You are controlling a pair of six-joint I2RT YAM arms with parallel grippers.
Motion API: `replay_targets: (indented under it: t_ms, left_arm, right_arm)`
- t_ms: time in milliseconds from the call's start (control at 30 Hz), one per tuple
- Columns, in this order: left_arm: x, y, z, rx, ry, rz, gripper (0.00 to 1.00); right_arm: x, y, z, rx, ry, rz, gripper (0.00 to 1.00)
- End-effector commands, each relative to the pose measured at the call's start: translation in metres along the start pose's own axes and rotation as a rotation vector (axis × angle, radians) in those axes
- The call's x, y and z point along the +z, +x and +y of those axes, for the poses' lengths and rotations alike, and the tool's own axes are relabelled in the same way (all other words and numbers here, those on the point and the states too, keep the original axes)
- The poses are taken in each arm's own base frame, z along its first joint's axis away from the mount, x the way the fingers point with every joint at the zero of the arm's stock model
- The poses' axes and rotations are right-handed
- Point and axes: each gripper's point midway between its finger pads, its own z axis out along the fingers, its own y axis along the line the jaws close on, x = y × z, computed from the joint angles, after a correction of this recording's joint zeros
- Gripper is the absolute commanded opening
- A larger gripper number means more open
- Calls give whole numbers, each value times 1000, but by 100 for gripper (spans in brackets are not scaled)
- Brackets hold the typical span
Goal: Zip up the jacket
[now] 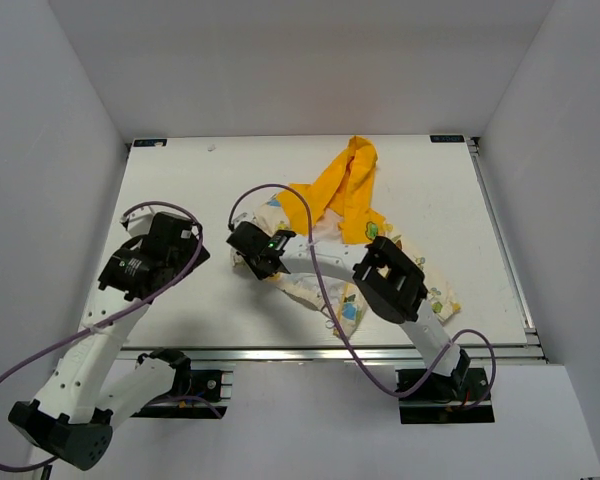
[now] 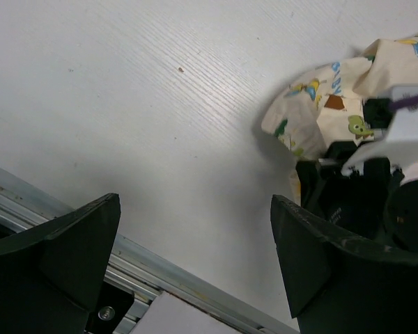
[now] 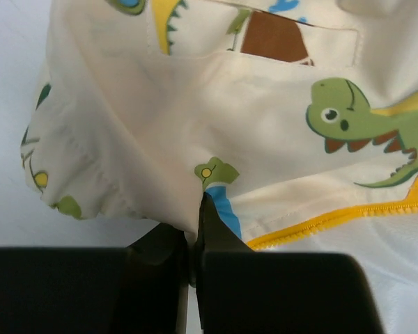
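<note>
Okay, risks first. The right gripper [image 3: 198, 224] is pinching shut on a thin fold of cream cloth just beside the yellow zipper tape [image 3: 334, 217], not on the tape or any slider, so I'm expecting the fold to slip out if it's tugged hard. The zipper's pull ring is showing at the jacket's near edge. The jacket [image 1: 348, 195] is lying bunched on the table [image 1: 180, 180], centre to right, with the yellow hood trailing toward the far edge. Nothing is pinning it down, so a pull is likely dragging the whole heap instead of straightening the front. The purple cable [image 1: 315, 262] is looping in the air above the cloth, not snagging it.

Pose: the right arm is reaching from its base across to the left, low over the garment, with its wrist at the jacket's left end. The left arm is sitting folded on the left side; the left gripper [image 2: 195, 209] is hanging wide open over bare table, near that same end, touching nothing.
</note>
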Motion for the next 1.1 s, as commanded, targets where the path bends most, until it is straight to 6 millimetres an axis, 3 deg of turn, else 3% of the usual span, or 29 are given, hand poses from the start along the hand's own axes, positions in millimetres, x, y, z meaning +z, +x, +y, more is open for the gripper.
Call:
replay_targets:
  t_ms: [0, 33, 67, 100, 133, 200, 233, 267, 300, 333, 433, 567, 600, 867, 967, 1067]
  left_arm:
    - [2, -7, -11, -3, 44, -29, 98]
    - [3, -8, -21, -4, 91, -27, 98]
    - [6, -5, -26, 17, 112, -20, 98]
    - [13, 3, -28, 40, 119, 3, 98]
    - [16, 2, -39, 47, 161, 2, 98]
    - [28, 23, -51, 123, 213, 81, 98]
    - [30, 28, -68, 151, 295, 100, 98]
    - [34, 34, -75, 164, 323, 121, 98]
    - [41, 43, -77, 184, 338, 150, 98]
    - [48, 47, -90, 220, 383, 155, 98]
    - [60, 69, -114, 272, 496, 226, 98]
    - [68, 87, -143, 357, 579, 271, 98]
    - [69, 89, -149, 381, 585, 270, 98]
    - [96, 125, -196, 506, 613, 350, 98]
    - [104, 134, -212, 493, 642, 344, 98]
    - [113, 129, -225, 457, 627, 316, 97]
  right_arm:
    - [-31, -3, -29, 27, 70, -54, 0]
    - [-65, -25, -33, 54, 37, -135, 0]
    - [-71, -14, -40, 57, 27, -130, 0]
    - [-84, -26, -49, 98, -17, -182, 0]
    - [-119, -45, -61, 137, -52, -264, 0]
    - [-137, -43, -87, 198, -106, -280, 0]
    - [-163, -53, -100, 228, -132, -336, 0]
    - [-172, -53, -103, 236, -182, -343, 0]
    - [-176, -48, -123, 267, -170, -347, 0]
    - [-194, -50, -134, 279, -176, -384, 0]
    - [-210, -34, -162, 300, -134, -382, 0]
    - [-212, -2, -192, 357, -74, -353, 0]
    - [-212, 9, -194, 366, -68, -343, 0]
    - [-222, 39, -227, 457, -11, -351, 0]
    - [-223, 43, -227, 462, -39, -341, 0]
    - [-223, 39, -222, 457, -79, -342, 0]
